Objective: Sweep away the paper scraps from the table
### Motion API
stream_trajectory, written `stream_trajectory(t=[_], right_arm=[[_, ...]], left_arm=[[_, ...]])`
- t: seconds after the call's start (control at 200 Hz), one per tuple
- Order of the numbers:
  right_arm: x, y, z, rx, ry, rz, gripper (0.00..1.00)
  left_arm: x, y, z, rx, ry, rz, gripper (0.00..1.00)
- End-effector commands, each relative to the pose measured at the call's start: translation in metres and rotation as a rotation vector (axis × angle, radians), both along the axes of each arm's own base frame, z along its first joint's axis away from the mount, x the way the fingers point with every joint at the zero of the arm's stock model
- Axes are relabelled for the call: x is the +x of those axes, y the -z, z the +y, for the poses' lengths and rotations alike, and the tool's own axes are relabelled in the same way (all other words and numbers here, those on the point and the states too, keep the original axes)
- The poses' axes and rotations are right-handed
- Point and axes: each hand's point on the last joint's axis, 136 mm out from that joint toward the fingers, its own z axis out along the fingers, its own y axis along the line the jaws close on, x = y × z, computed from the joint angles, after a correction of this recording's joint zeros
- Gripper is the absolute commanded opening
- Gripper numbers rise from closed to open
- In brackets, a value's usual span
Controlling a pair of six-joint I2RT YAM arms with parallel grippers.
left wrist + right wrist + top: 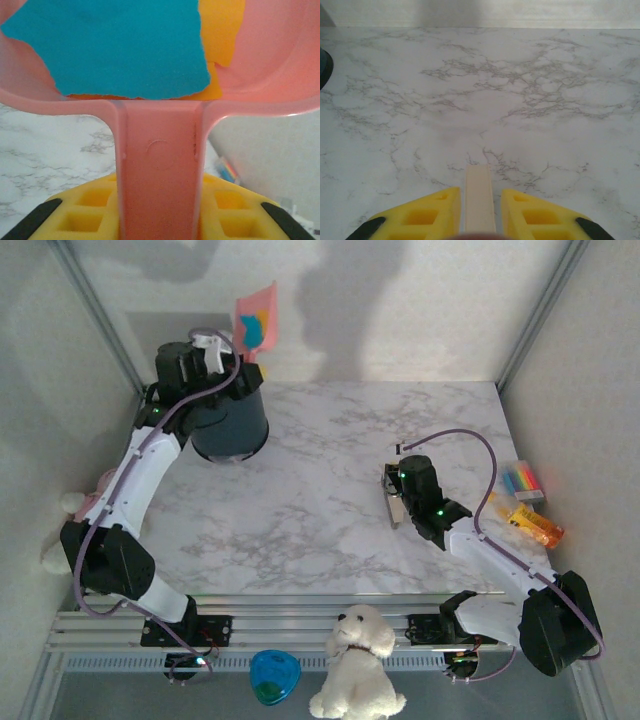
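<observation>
Bench point(330, 500) looks swept; left tool point(160, 212) pinches dustpan point(160, 165) holding paper scraps point(125, 45), right tool point(480, 212) pinches a stick point(479, 190); dumping remains.

No legible text, labels or numbers
</observation>
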Motion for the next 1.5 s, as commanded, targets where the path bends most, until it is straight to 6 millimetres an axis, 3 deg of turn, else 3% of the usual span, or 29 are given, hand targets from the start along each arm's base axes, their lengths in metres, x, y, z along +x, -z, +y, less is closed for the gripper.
stream_trajectory(t=[0.0, 0.646, 1.497], right_arm=[[0.005, -0.012, 0.0, 0.026, 0.015, -0.022, 0.0], [0.004, -0.006, -0.001, 0.017, 0.021, -0.003, 0.0], [0.003, 0.0, -0.002, 0.02, 0.024, 0.01, 0.0]], left_arm=[[0.003, -0.007, 0.0, -0.101, 0.042, 0.02, 0.0], [0.028, 0.019, 0.025, -0.427, 0.053, 0.21, 0.0], [0.015, -0.002, 0.046, -0.945, 0.087, 0.25, 0.0]])
